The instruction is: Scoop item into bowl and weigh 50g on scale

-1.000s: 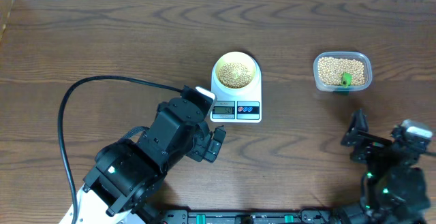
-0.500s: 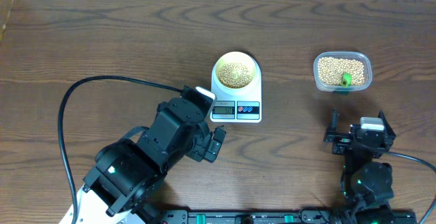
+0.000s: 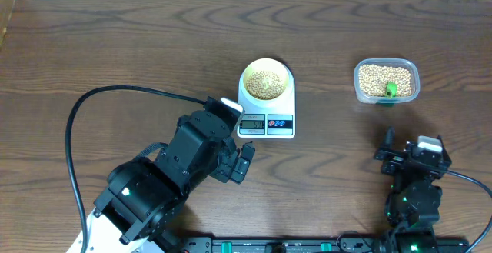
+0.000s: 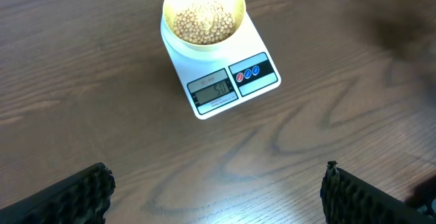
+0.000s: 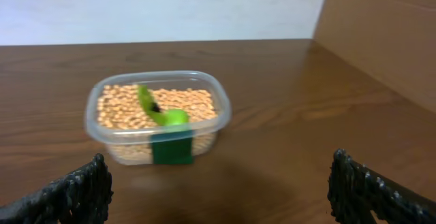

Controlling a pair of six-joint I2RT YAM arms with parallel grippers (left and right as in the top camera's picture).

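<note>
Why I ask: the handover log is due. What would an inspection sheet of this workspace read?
Surface: brown wood table, no spills seen.
Job's things: bowl holding beans sits on the scale; the display reads 50. Tub of beans stands apart, with a green scoop resting in it.
Clutter: nothing seen.
Grippers: left gripper open, empty; right gripper open, empty.
Cables: black cable loops over the table by the left arm.
Surroundings: white wall, brown panel beside it.
</note>
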